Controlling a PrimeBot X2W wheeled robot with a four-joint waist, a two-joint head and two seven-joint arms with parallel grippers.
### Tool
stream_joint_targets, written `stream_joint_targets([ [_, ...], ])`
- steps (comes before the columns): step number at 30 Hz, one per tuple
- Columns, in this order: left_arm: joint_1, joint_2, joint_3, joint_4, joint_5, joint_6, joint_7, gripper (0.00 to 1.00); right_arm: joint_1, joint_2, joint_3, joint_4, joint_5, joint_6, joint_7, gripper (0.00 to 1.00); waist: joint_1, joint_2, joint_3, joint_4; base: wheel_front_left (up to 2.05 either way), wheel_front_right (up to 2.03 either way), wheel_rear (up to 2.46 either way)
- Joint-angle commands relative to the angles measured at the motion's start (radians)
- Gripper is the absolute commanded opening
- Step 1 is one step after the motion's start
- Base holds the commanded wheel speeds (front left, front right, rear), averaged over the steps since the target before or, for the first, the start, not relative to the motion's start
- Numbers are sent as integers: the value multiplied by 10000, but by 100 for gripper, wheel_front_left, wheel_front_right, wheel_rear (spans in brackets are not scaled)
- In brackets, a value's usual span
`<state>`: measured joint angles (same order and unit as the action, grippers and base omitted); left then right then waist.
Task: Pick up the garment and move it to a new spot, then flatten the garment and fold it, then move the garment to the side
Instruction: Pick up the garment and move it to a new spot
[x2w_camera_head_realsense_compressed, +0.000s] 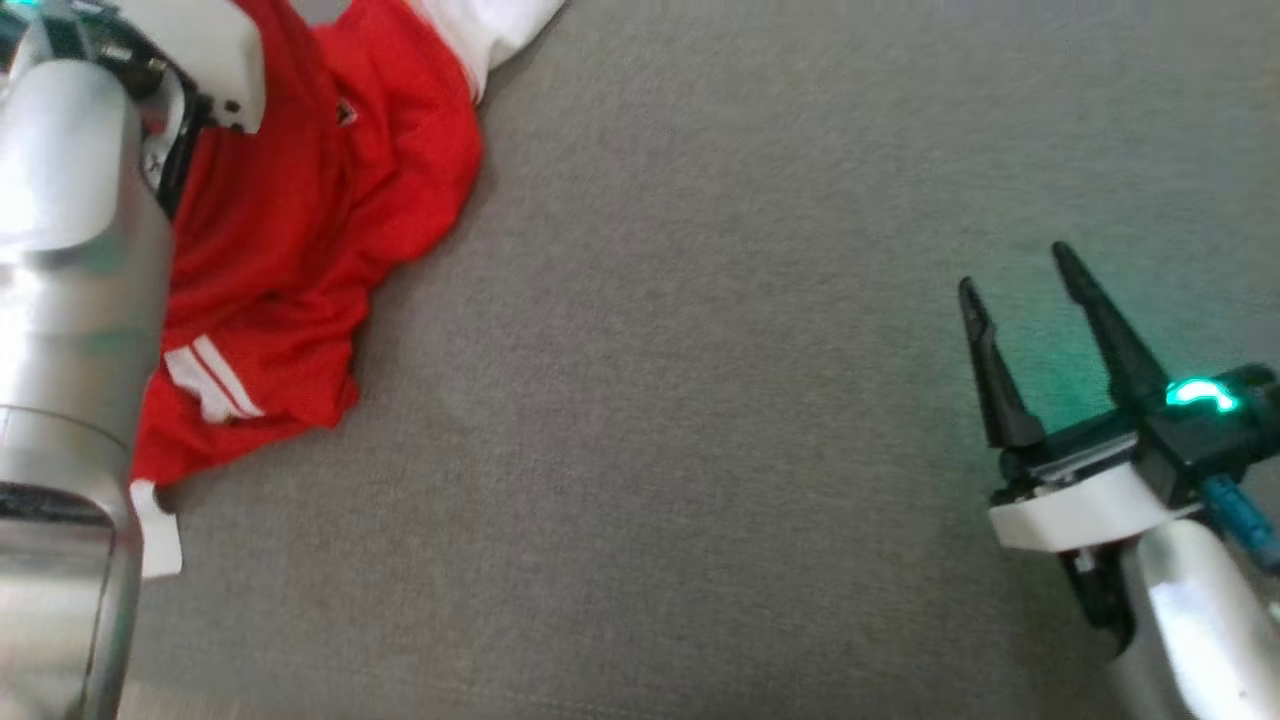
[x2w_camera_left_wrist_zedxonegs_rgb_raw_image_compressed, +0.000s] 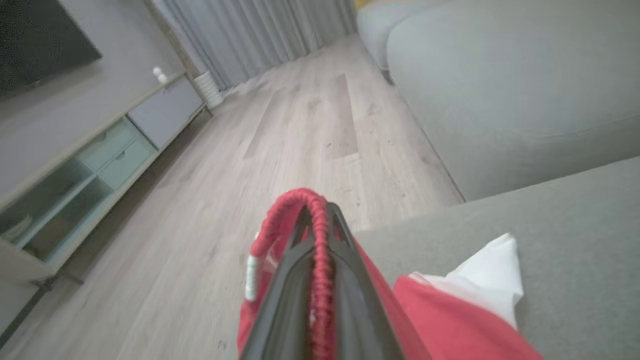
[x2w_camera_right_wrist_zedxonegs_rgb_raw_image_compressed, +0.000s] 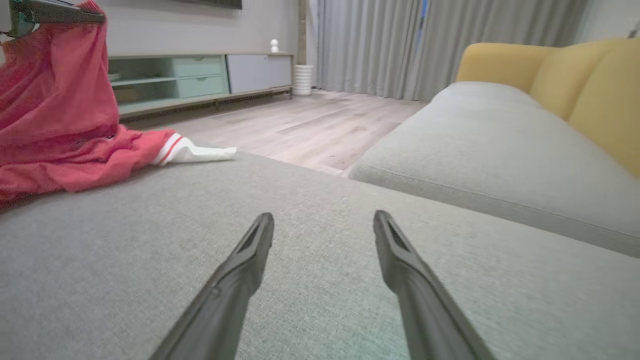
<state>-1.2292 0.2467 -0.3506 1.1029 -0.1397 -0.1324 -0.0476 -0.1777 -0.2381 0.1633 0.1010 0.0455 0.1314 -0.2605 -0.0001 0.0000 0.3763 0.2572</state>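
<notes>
Red, soft garment (x2w_camera_head_realsense_compressed: 300, 230), light and limp: hanging below the left hand (x2w_camera_left_wrist_zedxonegs_rgb_raw_image_compressed: 318, 212), pressed together on the ribbed trim (x2w_camera_left_wrist_zedxonegs_rgb_raw_image_compressed: 320, 270), lower folds trailing on the grey cushion (x2w_camera_head_realsense_compressed: 700, 400) beneath. Right hand (x2w_camera_head_realsense_compressed: 1012, 267) spread, well apart from the cloth. Likely to sag and bunch; best gripped at 2 points along a hem.
</notes>
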Motion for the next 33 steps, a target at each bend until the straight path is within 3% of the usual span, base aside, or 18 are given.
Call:
stream_joint_targets([
  [1, -637, 572, -203, -506, -36, 20, -97, 0, 211, 208, 219, -211, 63, -7, -13, 100, 1, 0, -941, -730, 0, 0, 0],
  [10, -1339, 624, -2681, -2185, -1320, 18, 507, 0, 957, 1140, 350, -83, 78, -7, -13, 100, 1, 0, -2489, -2603, 0, 0, 0],
  [20, -1523, 462, -4170, -3259, -3041, 18, 536, 0, 1469, 1462, 479, -202, 137, -7, -13, 100, 1, 0, -3182, -4656, 0, 0, 0],
  [27, -606, 6, -4993, -3613, -4072, 18, 262, 0, 1543, 1627, 491, -262, 192, -7, -13, 100, 1, 0, -2984, -5107, 0, 0, 0],
  [33, 1739, -172, -6112, -3830, -4325, 31, -726, 0, 1578, 1762, 547, -244, 291, -7, -13, 100, 1, 0, -2715, -5132, 0, 0, 0],
])
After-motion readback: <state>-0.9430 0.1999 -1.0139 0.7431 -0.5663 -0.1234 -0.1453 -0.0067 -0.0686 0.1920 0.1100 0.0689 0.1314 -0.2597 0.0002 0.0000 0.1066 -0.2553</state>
